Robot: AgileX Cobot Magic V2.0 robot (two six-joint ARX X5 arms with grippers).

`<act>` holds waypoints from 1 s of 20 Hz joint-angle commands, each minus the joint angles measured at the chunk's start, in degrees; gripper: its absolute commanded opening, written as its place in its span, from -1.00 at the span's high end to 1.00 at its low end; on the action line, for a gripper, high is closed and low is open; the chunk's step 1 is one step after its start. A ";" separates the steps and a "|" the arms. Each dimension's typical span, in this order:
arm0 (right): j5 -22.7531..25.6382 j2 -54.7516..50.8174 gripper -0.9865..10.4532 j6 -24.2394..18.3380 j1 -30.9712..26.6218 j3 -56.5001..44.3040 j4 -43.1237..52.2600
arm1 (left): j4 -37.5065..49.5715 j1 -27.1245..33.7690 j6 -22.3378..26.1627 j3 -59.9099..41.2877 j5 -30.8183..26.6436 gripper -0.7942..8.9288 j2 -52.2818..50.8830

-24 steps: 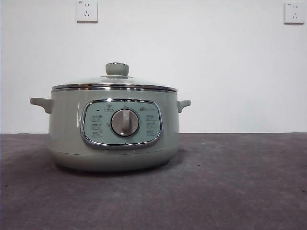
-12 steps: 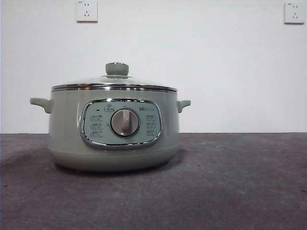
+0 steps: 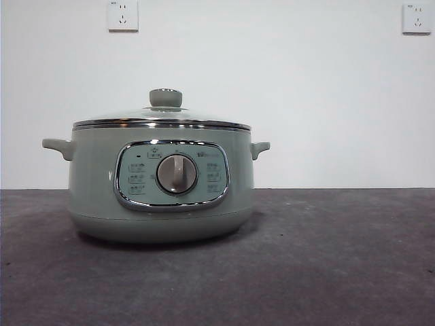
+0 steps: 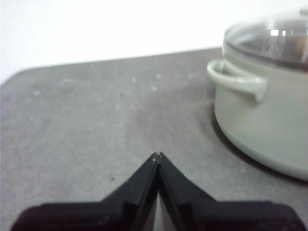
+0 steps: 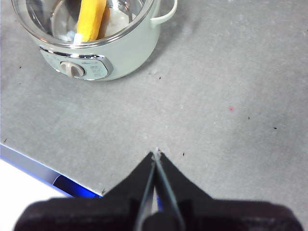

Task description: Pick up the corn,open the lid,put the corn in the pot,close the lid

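The pot stands on the grey bench, left of centre in the front view, with its chrome-framed control panel and silver dial facing the camera. The lid sits flat and closed on the pot's rim, its pale green knob upright at the top, and a small handle juts from each side of the pot. Two wall sockets show on the white wall behind, near the upper corners of that view. No arm appears in the front view. From the right wrist camera the corn is visible through the glass lid, lying inside the pot; only part of the cob shows, the rest cut off by the picture's edge. The right claw hangs above bare bench, well apart from the pot, with its two black jaws pressed together to a point and nothing between them. The left claw is likewise closed on nothing, its jaw tips meeting, over open bench near the pot's side. In that view the pot shows one side handle and the edge of the lid seated on top, a little blurred.
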 commanded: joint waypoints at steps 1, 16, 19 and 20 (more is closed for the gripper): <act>0.22 0.24 0.83 0.57 0.09 -0.44 -1.38 | -0.74 0.31 -0.35 -0.59 1.16 0.84 -0.07; 1.64 -0.04 0.83 0.11 -0.79 -0.55 -1.36 | -0.48 0.31 -0.37 -0.59 2.16 0.84 3.56; 3.15 -5.07 0.83 -6.19 -11.08 -5.55 1.99 | -0.50 0.31 -0.37 -0.59 2.16 0.84 4.50; 2.60 -8.28 0.83 -6.88 -14.88 -10.60 8.09 | -0.50 0.31 -0.37 -0.59 2.16 0.84 4.70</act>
